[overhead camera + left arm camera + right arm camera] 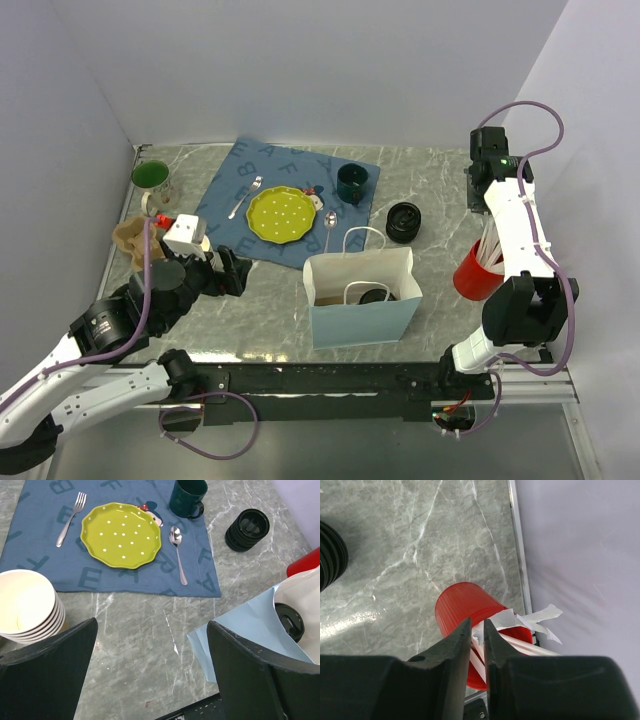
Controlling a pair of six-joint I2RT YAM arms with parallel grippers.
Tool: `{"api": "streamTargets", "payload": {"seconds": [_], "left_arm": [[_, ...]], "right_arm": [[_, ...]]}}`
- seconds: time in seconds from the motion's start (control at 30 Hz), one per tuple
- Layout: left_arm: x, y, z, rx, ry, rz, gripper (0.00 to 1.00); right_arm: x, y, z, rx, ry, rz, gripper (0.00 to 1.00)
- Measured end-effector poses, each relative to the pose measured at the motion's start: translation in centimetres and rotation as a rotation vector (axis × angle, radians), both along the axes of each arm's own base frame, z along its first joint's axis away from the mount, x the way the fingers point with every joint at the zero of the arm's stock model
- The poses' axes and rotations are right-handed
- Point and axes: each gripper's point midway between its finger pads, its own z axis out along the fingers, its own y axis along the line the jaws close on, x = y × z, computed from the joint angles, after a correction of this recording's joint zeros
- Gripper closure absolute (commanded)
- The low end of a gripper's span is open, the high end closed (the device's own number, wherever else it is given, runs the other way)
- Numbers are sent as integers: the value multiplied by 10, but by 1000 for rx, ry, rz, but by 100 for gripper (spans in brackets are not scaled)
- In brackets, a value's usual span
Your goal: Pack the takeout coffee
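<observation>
The takeout coffee (pixel 372 295) stands inside the pale blue paper bag (pixel 360 322); only its black lid (pixel 290 621) shows, through the bag's open top. My left gripper (pixel 235 272) hangs high over the bare marble left of the bag, and its fingers (pixel 152 630) are open with nothing between them. At the right edge of the table my right gripper (pixel 487 242) is above a red cup (pixel 462 605) of paper-wrapped straws. Its jaws (pixel 477 630) are almost together, still closing, with no straw pinched yet.
A blue placemat (pixel 200 560) carries a yellow-green dotted plate (pixel 280 213), fork, spoon and dark green mug (pixel 353 183). A stack of black lids (pixel 404 221) sits right of the mat. Stacked paper cups (pixel 27 605) and a green mug (pixel 150 178) stand at the left wall.
</observation>
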Motion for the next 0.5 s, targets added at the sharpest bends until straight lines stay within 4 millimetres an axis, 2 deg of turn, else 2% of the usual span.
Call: {"api": "streamTargets", "payload": {"seconds": [0.33, 0.47, 0.5], "left_arm": [[-1, 3, -1, 8, 2, 7, 3], [0, 4, -1, 18, -3, 9, 3], [0, 5, -1, 21, -5, 11, 3]], "right_arm": [[-3, -2, 0, -9, 12, -6, 80], [-4, -3, -1, -16, 17, -9, 91], [-4, -3, -1, -16, 18, -9, 97]]}}
